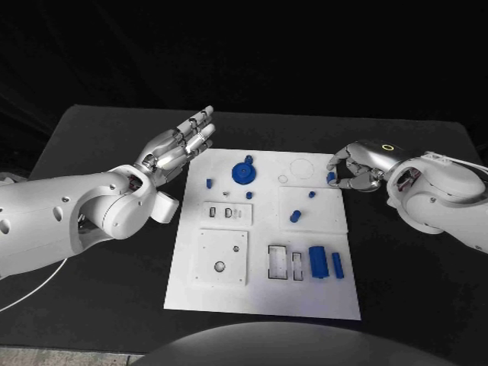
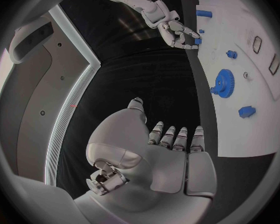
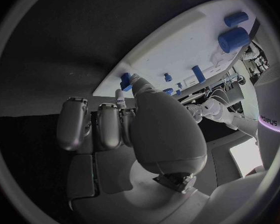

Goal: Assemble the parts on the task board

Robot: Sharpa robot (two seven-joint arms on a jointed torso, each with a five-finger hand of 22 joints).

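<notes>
- Task board (image 1: 263,293) lies mid-counter (image 1: 420,290), blue gear (image 1: 244,172) near its far edge; left hand (image 1: 178,145) just beside the board, fingers spread, holding nothing.
- Left wrist view: gear (image 2: 223,82) on the board.
- Right wrist view: right hand (image 3: 134,124) pinches a small blue part (image 3: 125,80) at the board's edge.

A black table (image 1: 420,290) spreads across the middle and lower part of the frame, its far edge running along the upper third. Behind it, a dark backdrop (image 1: 244,46) takes up the top of the frame. At the lower left, a thin white cable (image 1: 24,293) curves over the tabletop.
</notes>
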